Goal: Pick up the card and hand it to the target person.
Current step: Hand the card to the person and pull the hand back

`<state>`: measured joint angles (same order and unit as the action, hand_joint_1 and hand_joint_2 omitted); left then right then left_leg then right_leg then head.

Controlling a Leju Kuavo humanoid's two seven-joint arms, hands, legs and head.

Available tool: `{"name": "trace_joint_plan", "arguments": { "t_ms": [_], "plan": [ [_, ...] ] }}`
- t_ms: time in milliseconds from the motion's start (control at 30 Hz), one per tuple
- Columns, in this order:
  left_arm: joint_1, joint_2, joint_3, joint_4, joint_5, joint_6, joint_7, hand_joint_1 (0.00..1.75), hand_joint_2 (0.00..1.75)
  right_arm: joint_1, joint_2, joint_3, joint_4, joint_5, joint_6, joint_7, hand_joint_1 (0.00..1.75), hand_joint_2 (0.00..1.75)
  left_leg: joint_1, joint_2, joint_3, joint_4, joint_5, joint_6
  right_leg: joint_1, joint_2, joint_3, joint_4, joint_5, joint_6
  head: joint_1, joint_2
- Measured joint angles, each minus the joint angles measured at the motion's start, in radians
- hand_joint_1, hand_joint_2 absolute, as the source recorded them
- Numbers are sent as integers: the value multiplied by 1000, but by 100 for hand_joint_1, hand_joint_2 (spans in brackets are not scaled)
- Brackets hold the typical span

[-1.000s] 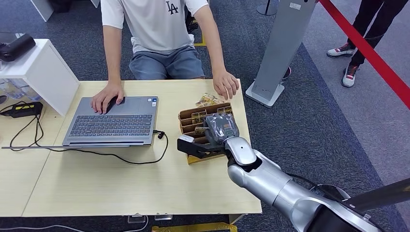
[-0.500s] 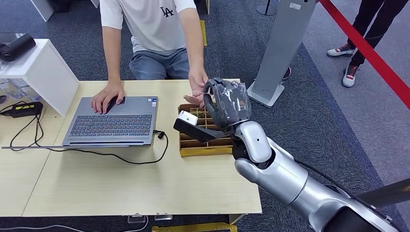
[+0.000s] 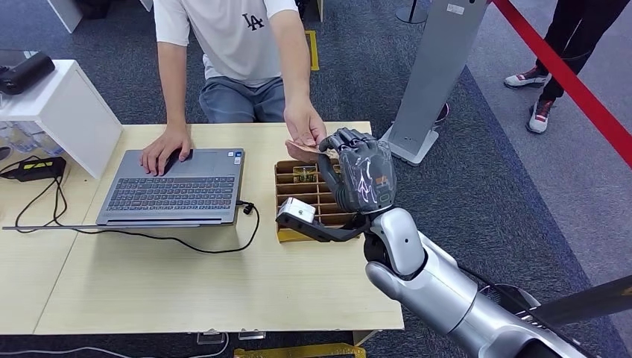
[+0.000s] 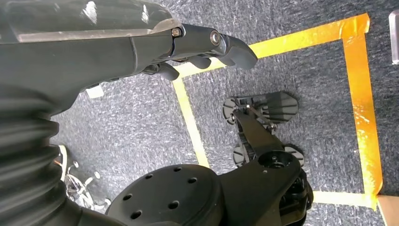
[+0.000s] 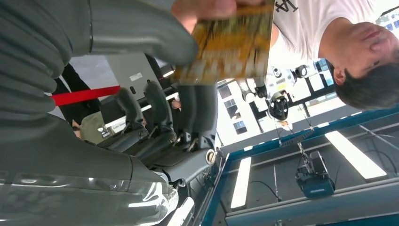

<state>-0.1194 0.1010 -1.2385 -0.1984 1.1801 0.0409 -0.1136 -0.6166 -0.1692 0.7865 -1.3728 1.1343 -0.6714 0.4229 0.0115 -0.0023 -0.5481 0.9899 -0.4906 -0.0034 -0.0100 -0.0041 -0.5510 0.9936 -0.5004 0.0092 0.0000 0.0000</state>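
Risk lies in the handover itself: if the right hand (image 3: 356, 173) lets go before the person's hand (image 3: 304, 130) has closed on the card (image 5: 230, 44), the card could drop back toward the box (image 3: 311, 200) or the tabletop (image 3: 186, 291). The right arm is raised over the box, its hand lifted to the person's palm, thumb and fingers pinching the card, which touches the person's fingers. The left hand (image 4: 207, 44) hangs over the floor, fingers curled, holding nothing.
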Motion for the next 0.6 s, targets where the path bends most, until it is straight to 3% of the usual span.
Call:
{"name": "trace_joint_plan", "arguments": {
  "t_ms": [33, 167, 233, 333, 400, 500, 600],
  "plan": [
    [0, 0, 0, 0, 1, 0, 2, 0, 0, 15, 8, -23, -20, -16, -16, -36, 0, 175, 0, 0, 0, 0, 0, 0, 0, 0, 0, 0, 0, 0, 0, 0],
    [1, -1, 4, 0, 8, 4, 4, 0, 0, 133, 112, -228, -62, -211, -27, -346, 0, 175, 0, 0, -1, 0, 0, 0, 0, 0, -1, 0, 0, 0, 0, 0],
    [2, 0, 9, 0, 14, 5, 4, 0, 0, 159, 137, -261, -37, -386, -27, -449, 0, 175, 0, -1, 0, -1, 0, 0, 0, -1, 0, -1, 0, 0, 0, 0],
    [3, 5, 19, -1, 27, 9, 10, 0, 0, 148, 92, -179, 4, -815, 16, -499, 0, 175, 0, 0, -1, 0, 0, 0, 0, 0, -1, 0, 0, 0, 0, 0],
    [3, 9, 26, -1, 34, 12, 16, 0, 0, 142, 54, -132, 16, -1110, 94, -519, 0, 175, 0, 1, 0, 0, 0, 0, 0, 1, 0, 0, 0, 0, 0, 0],
    [3, 14, 32, -2, 41, 15, 22, 0, 0, 156, 7, -110, 9, -1382, 201, -532, 0, 175, 0, 0, 0, 0, 1, 0, 0, 0, 1, -1, 1, 0, 0, 0],
    [3, 14, 36, -2, 46, 21, 26, 0, 0, 179, -29, -103, -15, -1483, 239, -536, 0, 175, 1, -2, -1, 0, 0, 0, 0, -2, 0, 0, 0, 0, 0, 0]
  ]
}}
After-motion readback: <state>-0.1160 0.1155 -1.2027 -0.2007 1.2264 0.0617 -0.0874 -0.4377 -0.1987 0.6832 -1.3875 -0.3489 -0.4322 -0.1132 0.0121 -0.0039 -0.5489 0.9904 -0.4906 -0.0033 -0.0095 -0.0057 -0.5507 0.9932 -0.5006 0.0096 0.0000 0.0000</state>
